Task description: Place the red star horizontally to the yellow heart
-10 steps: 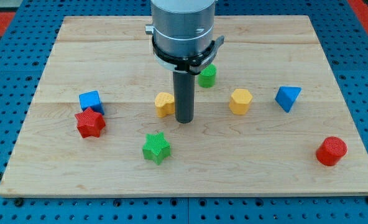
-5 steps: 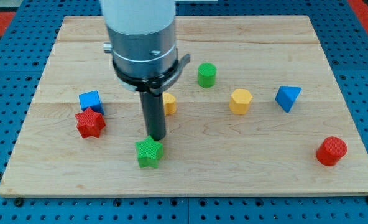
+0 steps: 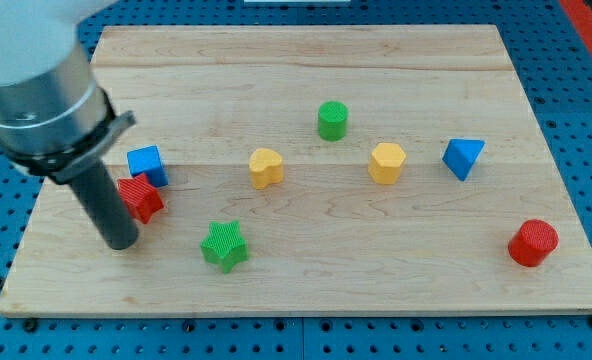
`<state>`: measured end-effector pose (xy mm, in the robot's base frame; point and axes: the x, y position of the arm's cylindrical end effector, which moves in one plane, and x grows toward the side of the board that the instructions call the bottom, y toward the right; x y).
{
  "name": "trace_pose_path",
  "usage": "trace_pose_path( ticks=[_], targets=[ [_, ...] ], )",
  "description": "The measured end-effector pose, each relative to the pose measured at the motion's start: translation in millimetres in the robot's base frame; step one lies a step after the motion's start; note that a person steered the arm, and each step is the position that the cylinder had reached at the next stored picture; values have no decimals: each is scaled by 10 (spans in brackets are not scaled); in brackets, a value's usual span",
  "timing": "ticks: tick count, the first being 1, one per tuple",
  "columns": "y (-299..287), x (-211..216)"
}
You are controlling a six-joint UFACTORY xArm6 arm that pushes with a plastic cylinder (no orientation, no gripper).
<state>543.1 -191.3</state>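
Note:
The red star lies at the board's left, partly hidden behind my rod. The yellow heart sits near the board's middle, to the star's upper right. My tip rests on the board just below and left of the red star, close to it or touching it. A blue cube touches the star's top edge.
A green star lies right of my tip. A green cylinder, a yellow hexagonal block, a blue triangular block and a red cylinder lie further right. The wooden board has its left edge near my tip.
My rod swept from the board's middle down and left to the red star's lower left. It pushed the green star down and left on the way.

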Motion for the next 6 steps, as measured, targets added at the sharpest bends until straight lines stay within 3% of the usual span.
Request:
trace_pose_path(
  ticks=[2, 4, 5, 6],
  targets=[
    [-249, -398],
    [524, -388],
    [559, -243],
    [631, -415]
  ],
)
